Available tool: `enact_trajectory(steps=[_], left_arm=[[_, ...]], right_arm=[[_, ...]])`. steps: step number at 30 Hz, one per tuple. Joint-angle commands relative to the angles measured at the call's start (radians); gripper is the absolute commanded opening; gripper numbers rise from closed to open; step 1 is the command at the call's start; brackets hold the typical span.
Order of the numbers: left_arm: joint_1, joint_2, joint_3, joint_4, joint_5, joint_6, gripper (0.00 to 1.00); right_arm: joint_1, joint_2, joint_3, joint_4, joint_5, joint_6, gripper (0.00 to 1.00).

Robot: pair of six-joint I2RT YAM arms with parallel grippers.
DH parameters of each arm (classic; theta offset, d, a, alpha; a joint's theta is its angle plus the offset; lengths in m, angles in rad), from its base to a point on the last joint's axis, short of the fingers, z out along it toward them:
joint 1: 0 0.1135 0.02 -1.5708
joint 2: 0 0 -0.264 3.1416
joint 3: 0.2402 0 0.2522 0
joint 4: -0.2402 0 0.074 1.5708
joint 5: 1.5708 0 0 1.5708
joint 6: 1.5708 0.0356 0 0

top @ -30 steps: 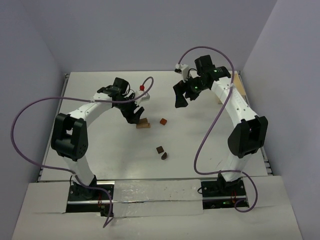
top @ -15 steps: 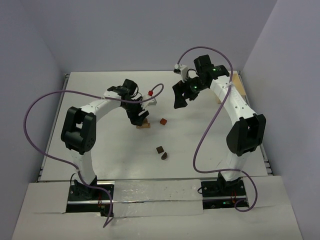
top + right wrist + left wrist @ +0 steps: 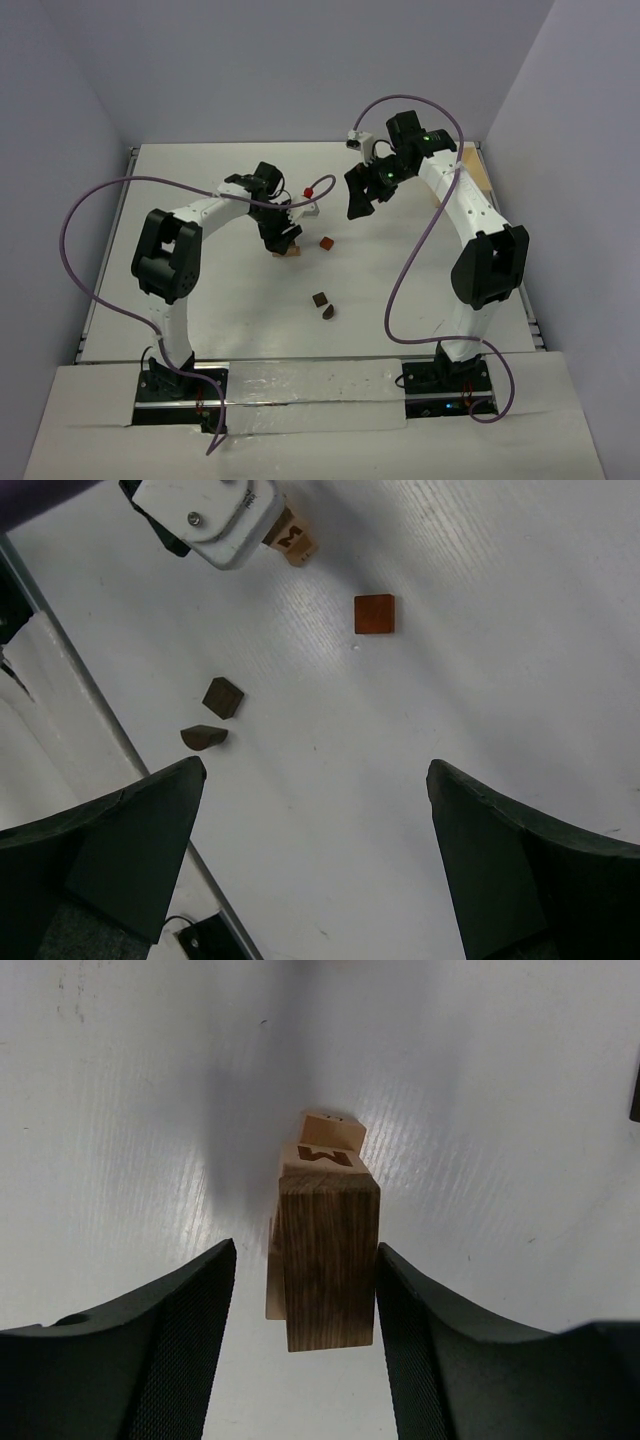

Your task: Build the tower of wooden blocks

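Note:
A dark brown block (image 3: 328, 1260) stands on the light tan flat piece (image 3: 332, 1143), with an M on a tan face just under the block's dark top. My left gripper (image 3: 305, 1260) is open around the dark block. The right finger (image 3: 420, 1320) touches or nearly touches its side, and a gap shows on the left. In the top view this gripper (image 3: 284, 240) hides most of the tan piece (image 3: 289, 252). My right gripper (image 3: 315, 770) is open and empty, held high above the table (image 3: 360, 200). A reddish-brown square block (image 3: 326, 243) lies just right of the stack.
A dark cube (image 3: 320, 299) and a dark half-round piece (image 3: 329, 312) lie together nearer the front; both show in the right wrist view (image 3: 222, 697) (image 3: 204, 736). A pale wooden box (image 3: 482, 178) sits at the right edge behind the right arm.

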Motion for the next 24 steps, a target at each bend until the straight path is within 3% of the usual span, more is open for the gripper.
enact_trajectory(steps=[1, 11, 24], left_arm=[[-0.011, 0.015, 0.059, -0.012, -0.011, 0.029, 0.64], [-0.018, 0.021, 0.059, -0.012, -0.019, 0.050, 0.57], [-0.030, 0.000, 0.051, -0.045, -0.001, 0.110, 0.58]], right_arm=[[-0.005, 0.006, 0.049, -0.021, -0.029, -0.018, 1.00], [-0.006, 0.013, 0.049, -0.030, -0.040, -0.023, 1.00], [-0.005, 0.026, 0.057, -0.048, -0.058, -0.033, 1.00]])
